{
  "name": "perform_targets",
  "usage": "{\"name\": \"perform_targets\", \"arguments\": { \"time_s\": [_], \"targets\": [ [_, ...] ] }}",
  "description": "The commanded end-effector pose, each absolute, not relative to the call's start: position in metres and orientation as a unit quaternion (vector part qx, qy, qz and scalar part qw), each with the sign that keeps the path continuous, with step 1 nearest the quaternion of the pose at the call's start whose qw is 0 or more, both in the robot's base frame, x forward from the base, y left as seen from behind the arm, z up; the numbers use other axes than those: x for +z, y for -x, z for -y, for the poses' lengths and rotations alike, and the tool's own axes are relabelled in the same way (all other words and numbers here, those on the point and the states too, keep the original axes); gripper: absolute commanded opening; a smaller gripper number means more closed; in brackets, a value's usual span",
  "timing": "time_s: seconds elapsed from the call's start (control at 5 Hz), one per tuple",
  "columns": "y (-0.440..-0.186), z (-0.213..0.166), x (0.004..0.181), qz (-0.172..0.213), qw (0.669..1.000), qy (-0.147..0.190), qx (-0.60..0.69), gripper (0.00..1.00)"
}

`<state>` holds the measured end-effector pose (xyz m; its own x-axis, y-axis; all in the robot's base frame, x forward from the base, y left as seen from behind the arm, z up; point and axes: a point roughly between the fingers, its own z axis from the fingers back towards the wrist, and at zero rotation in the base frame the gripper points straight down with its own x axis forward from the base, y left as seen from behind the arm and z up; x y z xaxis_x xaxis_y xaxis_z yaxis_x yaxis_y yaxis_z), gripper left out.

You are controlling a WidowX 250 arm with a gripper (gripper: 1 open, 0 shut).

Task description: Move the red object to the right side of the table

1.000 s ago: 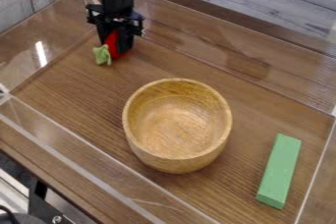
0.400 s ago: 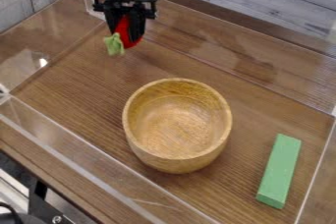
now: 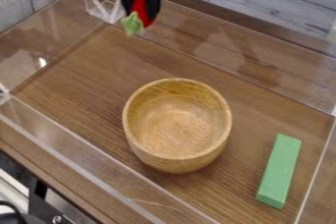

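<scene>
The red object [image 3: 140,11], a small rounded toy with a green leafy tip pointing down-left, hangs in the air above the far left part of the table [image 3: 79,81]. My gripper [image 3: 140,8] points straight down from the top edge of the view, and its black fingers are shut on the toy's red body. The upper part of the gripper is cut off by the frame.
A wooden bowl [image 3: 178,124] stands in the middle of the table. A flat green block [image 3: 278,170] lies near the front right. Clear acrylic walls [image 3: 39,31] edge the tabletop, and a pale plank surface lies beyond the far wall.
My gripper has risen from the tabletop with the red object in it and moved to the right, away from the left wall. The bowl and block have stayed put.
</scene>
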<state>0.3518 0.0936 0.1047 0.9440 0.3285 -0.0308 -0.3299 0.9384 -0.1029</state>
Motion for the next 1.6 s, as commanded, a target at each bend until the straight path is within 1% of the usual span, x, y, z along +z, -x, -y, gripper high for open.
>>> {"name": "perform_targets", "arguments": {
  "time_s": [0.0,0.2,0.6,1.0,1.4],
  "targets": [
    [-0.373,-0.063,0.130,0.027,0.982,0.056,0.176,0.00],
    [-0.374,-0.035,0.127,0.025,0.980,0.059,0.188,0.00],
    [-0.371,0.010,0.123,0.019,0.987,0.059,0.151,0.00],
    [-0.370,-0.001,0.102,0.020,0.978,0.058,0.197,0.00],
    [-0.371,0.002,0.095,0.023,0.971,0.057,0.230,0.00]
  ]
}}
